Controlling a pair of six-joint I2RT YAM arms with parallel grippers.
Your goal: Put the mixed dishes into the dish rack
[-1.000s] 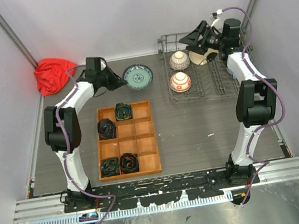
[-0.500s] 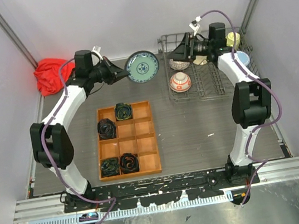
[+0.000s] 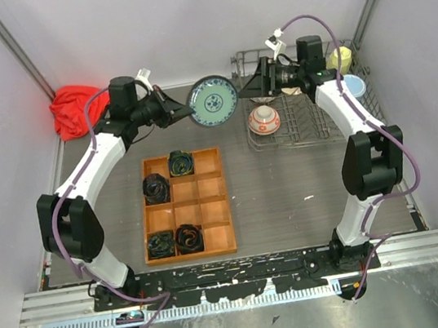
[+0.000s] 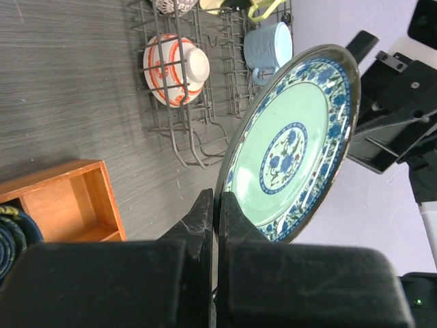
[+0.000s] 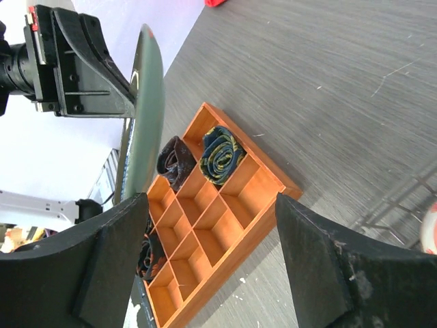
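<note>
My left gripper (image 3: 193, 112) is shut on the rim of the small teal patterned plate (image 3: 214, 101) and holds it on edge in the air, just left of the grey wire dish rack (image 3: 313, 129). The left wrist view shows the fingertips (image 4: 217, 205) pinching the plate (image 4: 290, 147). My right gripper (image 3: 246, 89) is open and empty, facing the plate (image 5: 145, 116) a little apart from it. In the rack are a white-and-red bowl (image 3: 264, 120), a light blue cup (image 3: 354, 86) and a pale yellow mug (image 3: 341, 57). A second bowl (image 4: 171, 5) shows only partly. The cream plate is partly hidden.
The orange-brown wooden tray (image 3: 210, 215) with rolled ties lies in front of the plate, also in the right wrist view (image 5: 212, 225). A red cloth (image 3: 77, 108) lies at the back left. Grey walls close in the table on three sides.
My left gripper has lifted the teal plate off the table and carried it right towards the rack. My right arm has swung left from over the rack to face the plate.
</note>
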